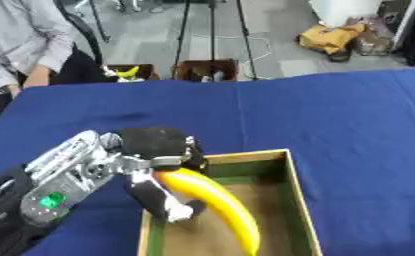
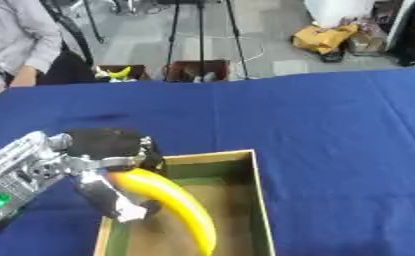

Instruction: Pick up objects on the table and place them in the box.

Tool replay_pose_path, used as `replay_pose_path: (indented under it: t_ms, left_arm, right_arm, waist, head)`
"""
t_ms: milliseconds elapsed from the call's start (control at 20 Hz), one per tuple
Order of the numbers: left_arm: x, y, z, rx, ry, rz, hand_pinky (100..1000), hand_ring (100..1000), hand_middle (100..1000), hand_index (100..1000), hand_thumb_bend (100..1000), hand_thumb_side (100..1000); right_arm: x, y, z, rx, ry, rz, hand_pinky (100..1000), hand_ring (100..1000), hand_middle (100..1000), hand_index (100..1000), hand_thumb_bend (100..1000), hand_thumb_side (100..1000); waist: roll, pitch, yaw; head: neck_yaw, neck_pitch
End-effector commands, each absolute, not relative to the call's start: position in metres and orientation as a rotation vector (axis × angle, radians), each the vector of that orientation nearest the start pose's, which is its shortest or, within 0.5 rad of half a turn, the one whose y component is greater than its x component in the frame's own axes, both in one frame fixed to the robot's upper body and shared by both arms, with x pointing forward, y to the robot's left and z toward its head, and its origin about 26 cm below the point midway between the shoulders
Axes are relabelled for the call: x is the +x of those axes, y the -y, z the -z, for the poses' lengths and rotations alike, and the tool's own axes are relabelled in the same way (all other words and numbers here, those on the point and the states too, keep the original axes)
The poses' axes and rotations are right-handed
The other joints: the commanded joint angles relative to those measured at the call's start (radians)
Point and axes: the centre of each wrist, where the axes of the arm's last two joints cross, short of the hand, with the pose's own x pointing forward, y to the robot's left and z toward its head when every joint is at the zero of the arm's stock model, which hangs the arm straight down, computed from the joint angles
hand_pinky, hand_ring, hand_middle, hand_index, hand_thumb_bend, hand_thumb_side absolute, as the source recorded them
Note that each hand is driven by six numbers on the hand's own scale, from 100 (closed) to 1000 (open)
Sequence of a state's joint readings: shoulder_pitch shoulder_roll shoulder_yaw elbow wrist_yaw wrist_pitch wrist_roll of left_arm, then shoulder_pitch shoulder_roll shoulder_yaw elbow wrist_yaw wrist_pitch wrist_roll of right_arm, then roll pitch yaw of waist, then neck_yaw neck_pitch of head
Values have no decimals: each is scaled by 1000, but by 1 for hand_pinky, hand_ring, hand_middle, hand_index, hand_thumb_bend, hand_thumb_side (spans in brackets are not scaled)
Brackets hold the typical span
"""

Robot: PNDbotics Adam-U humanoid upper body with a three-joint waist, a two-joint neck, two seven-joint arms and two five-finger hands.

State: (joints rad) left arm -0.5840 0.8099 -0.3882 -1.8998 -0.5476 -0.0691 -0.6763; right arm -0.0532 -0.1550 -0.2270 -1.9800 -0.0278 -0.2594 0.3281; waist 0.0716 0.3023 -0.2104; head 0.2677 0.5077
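Banana held over the open box, not yet let go.

Left hand has its fingers curled round the fruit's upper end, so the banana hangs just below and right of the palm, its tip dipping inside the box, seemingly short of the floor. Release remains; beyond, the blue table shows nothing else to collect. Right hand is unseen.

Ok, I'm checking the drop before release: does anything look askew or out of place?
Nothing stands out. The left hand holds the banana slanting down into the box, which sits flat on the blue table.
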Motion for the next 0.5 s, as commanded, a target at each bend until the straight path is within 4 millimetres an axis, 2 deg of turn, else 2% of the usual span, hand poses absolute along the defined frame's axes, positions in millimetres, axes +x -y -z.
replay_pose_path:
  t_ms: [50, 250, 350, 500]
  left_arm:
    - [321, -240, -257, 718, 1441, 2063, 321, 519, 436, 565, 100, 532]
    - [321, -237, -256, 702, 1404, 2113, 361, 556, 508, 642, 100, 583]
    - [321, -236, -256, 691, 1378, 2143, 395, 594, 589, 736, 100, 622]
    - [321, -235, -256, 672, 1344, 2181, 420, 638, 666, 819, 100, 655]
  right_arm:
    - [264, 315, -133, -141, 2272, -422, 703, 452, 473, 610, 100, 1000]
    - [264, 315, -133, -142, 2271, -421, 703, 452, 473, 610, 100, 1000]
    - [264, 314, -133, -143, 2271, -420, 702, 452, 473, 610, 100, 1000]
    - [264, 314, -133, -144, 2270, -419, 702, 450, 473, 609, 100, 1000]
  waist:
    - [-4, -14, -2]
    - [-3, -14, -4]
    - [-3, -14, -5]
    - [-2, -14, -4]
  head:
    - [6, -12]
    - [7, -13]
    - [7, -13]
    - [7, -13]
